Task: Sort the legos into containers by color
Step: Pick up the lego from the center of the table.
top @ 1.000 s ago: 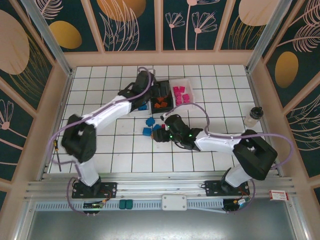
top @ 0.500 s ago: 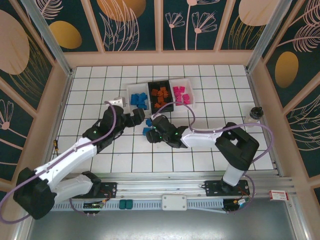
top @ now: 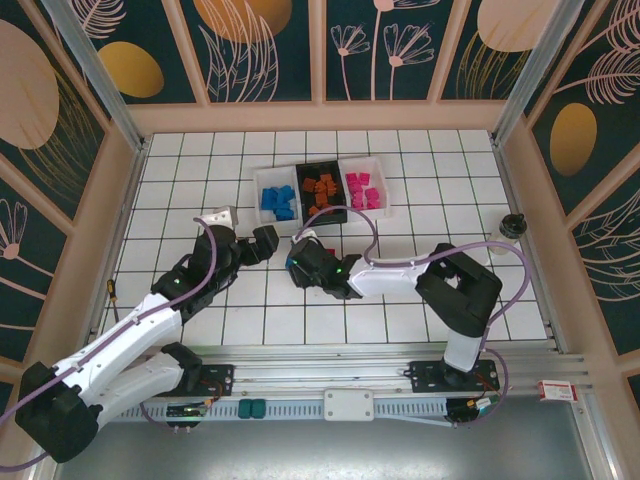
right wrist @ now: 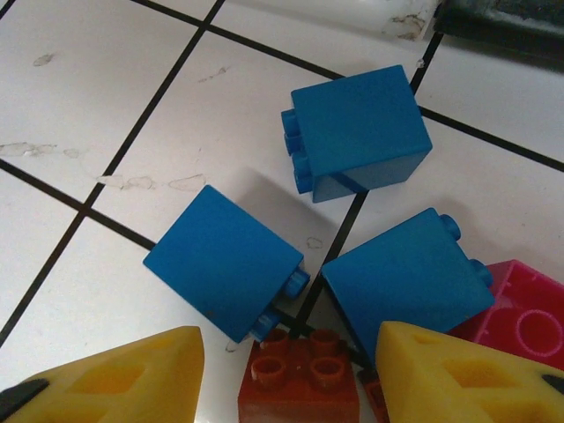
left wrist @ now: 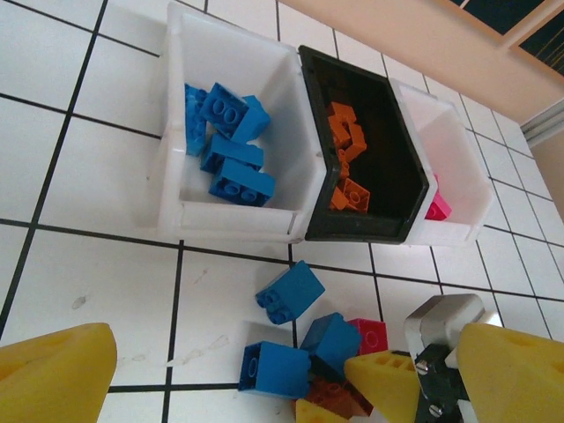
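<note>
Mostly done: blues in left white bin [left wrist: 231,220], oranges in black bin [left wrist: 354,233], pinks in right white bin [left wrist: 463,167]. Left on tiles nr bins: 3 blue bricks [right wrist: 357,132], 1 pink brick [right wrist: 520,326], 2 brown bricks [right wrist: 304,383]. Right gripper [right wrist: 291,344] part-open, astride brown brick, no grip yet. Left gripper [top: 245,240] wide open, empty.

Bright, even overhead light, soft short shadows beside the legos [right wrist: 357,132], crisp close-ups.

Containers [left wrist: 231,218]: three joined open bins, white, black, white; holding blue legos [left wrist: 233,145], orange legos [left wrist: 345,150], pink legos [left wrist: 436,209] respectively; loose on counter [left wrist: 88,273] nearby, clustered: three blue bricks [right wrist: 357,132], two red-brown bricks [right wrist: 300,379], pink brick [right wrist: 520,322].
</note>
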### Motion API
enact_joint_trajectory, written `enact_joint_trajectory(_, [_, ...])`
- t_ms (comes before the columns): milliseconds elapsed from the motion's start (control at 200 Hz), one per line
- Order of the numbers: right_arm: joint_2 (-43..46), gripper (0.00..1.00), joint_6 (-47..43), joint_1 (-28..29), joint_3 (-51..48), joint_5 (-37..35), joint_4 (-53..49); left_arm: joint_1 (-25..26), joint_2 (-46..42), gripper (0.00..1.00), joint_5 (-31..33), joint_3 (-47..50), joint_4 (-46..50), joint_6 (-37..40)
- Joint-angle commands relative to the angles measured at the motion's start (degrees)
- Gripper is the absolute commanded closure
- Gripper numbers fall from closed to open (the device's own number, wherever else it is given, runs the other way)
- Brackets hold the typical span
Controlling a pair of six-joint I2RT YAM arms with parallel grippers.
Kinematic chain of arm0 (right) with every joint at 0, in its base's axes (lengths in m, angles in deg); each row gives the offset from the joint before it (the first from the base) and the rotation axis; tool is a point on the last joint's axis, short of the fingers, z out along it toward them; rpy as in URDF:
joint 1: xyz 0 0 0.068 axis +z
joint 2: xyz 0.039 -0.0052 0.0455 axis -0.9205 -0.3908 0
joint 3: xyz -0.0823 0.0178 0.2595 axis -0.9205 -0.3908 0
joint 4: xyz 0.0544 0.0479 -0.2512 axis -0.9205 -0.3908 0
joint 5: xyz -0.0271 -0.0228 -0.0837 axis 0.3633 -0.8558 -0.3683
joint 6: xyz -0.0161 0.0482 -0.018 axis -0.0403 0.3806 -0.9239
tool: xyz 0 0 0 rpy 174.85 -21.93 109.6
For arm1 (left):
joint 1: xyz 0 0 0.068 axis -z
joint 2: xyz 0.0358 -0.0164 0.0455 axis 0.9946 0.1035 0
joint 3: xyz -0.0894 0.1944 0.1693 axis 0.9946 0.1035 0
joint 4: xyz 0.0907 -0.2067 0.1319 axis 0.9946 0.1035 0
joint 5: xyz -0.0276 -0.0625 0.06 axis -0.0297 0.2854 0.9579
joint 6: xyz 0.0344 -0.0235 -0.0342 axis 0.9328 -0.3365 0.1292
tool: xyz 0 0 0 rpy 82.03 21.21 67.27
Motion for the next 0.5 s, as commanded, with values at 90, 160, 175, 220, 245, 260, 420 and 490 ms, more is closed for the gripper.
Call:
enact_joint_trajectory(90, [-3.21,0.46,0.03,0.16,0.48,-2.77,-3.97,-0.07,-0.38,0.02,1.21,0.24,1.02,-0.94])
enact_joint_trajectory(160, [-3.17,0.46,0.46,0.16,0.41,-4.02,-4.81,-0.05,-0.49,0.01,1.33,0.20,1.13,-0.87])
enact_joint_trajectory(175, [-2.86,0.46,0.61,0.19,0.19,-4.20,-4.77,-0.04,-0.46,0.01,1.32,0.24,1.16,-0.86])
enact_joint_trajectory(220, [-1.58,0.46,0.84,0.11,-0.82,-4.19,-3.89,-0.03,-0.45,0.01,1.34,0.28,1.19,-0.87])
enact_joint_trajectory(245, [-0.78,0.46,0.88,0.19,-1.44,-3.95,-3.41,-0.04,-0.45,0.01,1.22,0.36,1.29,-0.92])
enact_joint_trajectory(260, [-0.32,0.46,0.90,0.13,-1.83,-3.91,-3.27,-0.07,-0.50,0.01,1.25,0.37,1.28,-0.89])
enact_joint_trajectory(420, [2.18,0.46,1.17,0.15,-3.40,-4.54,-3.67,-0.07,-0.37,0.02,1.17,0.80,1.11,-1.20])
enact_joint_trajectory(490, [2.72,0.45,0.90,0.22,-4.33,-3.84,-2.22,0.00,-0.37,0.01,1.12,0.90,0.94,-1.26])
